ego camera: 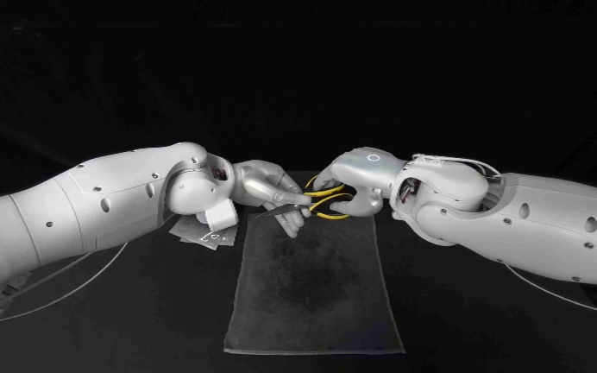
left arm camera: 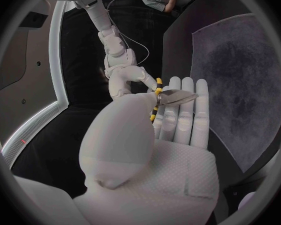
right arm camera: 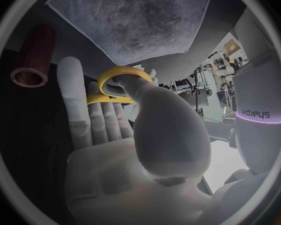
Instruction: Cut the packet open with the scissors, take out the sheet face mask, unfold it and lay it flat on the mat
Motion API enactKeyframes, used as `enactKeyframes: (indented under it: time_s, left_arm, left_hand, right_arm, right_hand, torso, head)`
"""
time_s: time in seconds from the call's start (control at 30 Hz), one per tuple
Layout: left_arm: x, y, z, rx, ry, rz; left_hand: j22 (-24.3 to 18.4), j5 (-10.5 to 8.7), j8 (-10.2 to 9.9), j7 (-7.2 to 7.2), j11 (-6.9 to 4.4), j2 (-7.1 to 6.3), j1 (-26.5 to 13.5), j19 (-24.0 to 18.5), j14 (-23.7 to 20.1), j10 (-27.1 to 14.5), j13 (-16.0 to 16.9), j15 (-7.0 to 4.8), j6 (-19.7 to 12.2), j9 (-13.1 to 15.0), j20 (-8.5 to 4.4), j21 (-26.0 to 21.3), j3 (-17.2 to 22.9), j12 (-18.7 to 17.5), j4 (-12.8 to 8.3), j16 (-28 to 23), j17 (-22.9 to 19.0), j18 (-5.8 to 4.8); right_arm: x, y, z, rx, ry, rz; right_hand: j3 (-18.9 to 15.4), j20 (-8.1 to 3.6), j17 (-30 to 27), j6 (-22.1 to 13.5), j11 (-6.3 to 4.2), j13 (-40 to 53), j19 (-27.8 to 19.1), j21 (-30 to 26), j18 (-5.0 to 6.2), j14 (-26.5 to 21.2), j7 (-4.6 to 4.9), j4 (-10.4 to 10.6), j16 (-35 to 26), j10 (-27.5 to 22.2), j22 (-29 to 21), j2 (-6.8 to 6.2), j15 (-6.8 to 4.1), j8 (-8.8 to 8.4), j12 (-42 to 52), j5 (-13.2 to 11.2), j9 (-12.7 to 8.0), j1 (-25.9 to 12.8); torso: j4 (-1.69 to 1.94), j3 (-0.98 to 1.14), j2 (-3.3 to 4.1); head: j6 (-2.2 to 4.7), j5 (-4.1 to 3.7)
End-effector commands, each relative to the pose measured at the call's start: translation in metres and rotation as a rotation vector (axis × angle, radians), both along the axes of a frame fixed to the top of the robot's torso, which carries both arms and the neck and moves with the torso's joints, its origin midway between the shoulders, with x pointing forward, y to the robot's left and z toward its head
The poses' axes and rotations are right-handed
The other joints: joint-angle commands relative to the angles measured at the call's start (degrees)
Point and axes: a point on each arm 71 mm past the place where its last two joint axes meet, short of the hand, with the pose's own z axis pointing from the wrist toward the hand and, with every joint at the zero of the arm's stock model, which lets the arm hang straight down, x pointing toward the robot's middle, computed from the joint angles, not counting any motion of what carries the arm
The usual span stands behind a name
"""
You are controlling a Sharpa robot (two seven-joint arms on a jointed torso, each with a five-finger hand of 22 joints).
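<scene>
The scissors (ego camera: pixel 314 203) have yellow handles and dark blades, and hang over the far end of the grey mat (ego camera: pixel 314 291). My right hand (ego camera: pixel 357 185) grips the handles, its thumb through a yellow loop (right arm camera: pixel 120 80). The blades (left arm camera: pixel 173 97) lie across the fingers of my left hand (ego camera: pixel 272 190), with the thumb (left arm camera: pixel 131 117) pressed over them. My right hand (left arm camera: pixel 123 81) meets it from the right side. The white packet (ego camera: pixel 214 229) lies on the table under my left wrist, just left of the mat's far corner, partly hidden by the arm.
A brown wooden cylinder (right arm camera: pixel 33 55) with an open end stands on the table beside the mat (right arm camera: pixel 134 20), near my right hand. Black table surrounds the mat (left arm camera: pixel 240 75) on all sides.
</scene>
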Motion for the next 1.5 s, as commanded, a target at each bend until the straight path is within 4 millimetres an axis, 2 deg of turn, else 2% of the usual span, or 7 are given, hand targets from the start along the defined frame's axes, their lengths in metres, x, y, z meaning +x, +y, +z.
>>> enactKeyframes:
  time_s: [0.03, 0.37, 0.93, 1.1, 1.27, 1.33, 1.5]
  left_arm:
    - [-0.003, -0.008, 0.006, -0.064, 0.015, -0.026]
    - [-0.007, -0.013, 0.007, -0.078, 0.017, -0.041]
    - [-0.01, -0.02, 0.008, -0.093, 0.017, -0.069]
    - [-0.012, -0.023, 0.009, -0.102, 0.016, -0.078]
    - [-0.012, -0.025, 0.009, -0.115, 0.021, -0.082]
    - [-0.013, -0.026, 0.01, -0.123, 0.025, -0.086]
    - [-0.014, -0.028, 0.011, -0.15, 0.04, -0.107]
  left_hand:
    - [0.0, 0.19, 0.4, -0.28, 0.02, -0.14, 0.4, 0.3, 0.0, 0.4, 0.1, -0.23, 0.1, 5.5, -0.22, 0.2, 3.3, 0.3, -2.9, 0.2, 0.1, 0.76]
    - [0.1, 0.19, 0.4, -0.29, 0.02, -0.14, 0.4, 0.3, 0.0, 0.4, 0.1, -0.23, 0.1, 5.5, -0.22, 0.2, 3.4, 0.3, -2.9, 0.2, 0.1, 0.76]
    - [0.1, 0.19, 0.4, -0.33, -0.01, -0.15, 0.3, 0.3, 0.0, 0.4, 0.1, -0.24, 0.1, 5.7, -0.23, 0.3, 3.6, 0.3, -3.0, 0.2, 0.1, 0.76]
    - [0.1, 0.19, 0.4, -0.35, -0.03, -0.16, 0.3, 0.3, 0.0, 0.4, 0.1, -0.25, 0.0, 5.8, -0.25, 0.4, 3.8, 0.3, -3.1, 0.2, 0.2, 0.76]
    - [0.1, 0.18, 0.4, -0.36, -0.03, -0.16, 0.3, 0.3, 0.0, 0.4, 0.1, -0.25, 0.0, 5.8, -0.25, 0.4, 3.8, 0.3, -3.1, 0.2, 0.2, 0.76]
    - [0.1, 0.18, 0.5, -0.37, -0.03, -0.15, 0.3, 0.3, 0.0, 0.4, 0.1, -0.26, 0.0, 5.8, -0.25, 0.4, 3.9, 0.3, -3.1, 0.2, 0.2, 0.76]
    - [0.2, 0.17, 0.6, -0.41, -0.03, -0.09, -0.4, 0.2, 0.0, 0.6, 0.2, -0.25, 0.0, 6.2, -0.2, 0.5, 4.1, 0.3, -2.8, 0.2, 0.3, 0.72]
  right_arm:
    - [0.002, 0.002, -0.007, -0.068, 0.013, -0.015]
    - [0.004, 0.009, -0.017, -0.121, 0.056, -0.021]
    - [0.008, 0.021, -0.033, -0.157, 0.117, -0.008]
    - [0.009, 0.025, -0.037, -0.158, 0.132, 0.001]
    - [0.009, 0.029, -0.042, -0.191, 0.155, 0.009]
    - [0.008, 0.03, -0.044, -0.204, 0.162, 0.01]
    - [0.006, 0.034, -0.05, -0.234, 0.178, 0.014]
  right_hand:
    - [0.4, -0.13, -0.1, 0.2, 0.18, -0.1, -0.2, -0.1, 0.68, 0.5, -0.01, 0.0, 0.2, 0.3, 0.3, 0.04, 0.11, 0.03, -0.1, -0.4, -0.1, -0.8]
    - [0.8, -0.45, -0.6, -0.5, 0.46, -0.1, 1.9, 5.1, -0.23, 0.6, -0.01, 0.5, 0.0, -1.0, 6.7, -0.37, 0.16, -0.72, -0.2, -0.4, -0.4, -1.8]
    - [5.7, -0.82, -0.9, 1.6, -0.19, 0.0, 3.1, 5.6, -0.56, 4.0, -0.03, 0.7, 0.8, 2.6, 7.2, 0.38, -0.37, 0.01, 0.1, -0.1, -0.1, -2.2]
    - [8.7, -0.57, -1.0, 3.4, -0.57, 0.0, 2.9, 4.8, -0.59, 5.5, -0.25, 1.1, 1.2, 5.6, 6.1, 1.49, -0.39, 1.05, 0.2, -1.5, 0.5, -2.3]
    - [13.3, -1.18, -0.5, 3.9, -0.75, -0.1, 1.9, 3.2, 0.21, 7.8, -1.18, 1.1, 2.2, 6.4, 4.2, 4.4, -0.95, 1.36, -0.2, -1.8, 1.0, -1.5]
    - [14.7, -1.38, -0.3, 3.7, -0.74, -0.1, 1.9, 3.5, 0.11, 8.3, -1.47, 0.7, 2.5, 6.1, 4.6, 4.83, -1.05, 1.26, -0.2, -1.6, 1.0, -1.3]
    - [16.4, -1.92, 1.3, 4.7, -1.82, 0.1, 1.9, 3.0, 0.22, 11.8, -0.95, -0.1, 4.5, 9.5, 4.1, 5.54, -2.23, 1.93, 0.5, -2.1, 1.4, -1.6]
  torso:
    - [0.04, -0.01, -0.01]
    - [0.06, -0.06, 0.04]
    - [0.03, -0.05, 0.03]
    - [0.08, -0.01, 0.03]
    - [0.01, -0.03, -0.02]
    - [0.01, -0.02, -0.01]
    - [0.03, 0.05, 0.04]
  head:
    - [-0.1, -0.13]
    - [-0.29, -0.24]
    - [-0.64, -0.25]
    - [-0.76, -0.25]
    - [-0.87, -0.27]
    - [-0.83, -0.25]
    - [-0.78, -0.17]
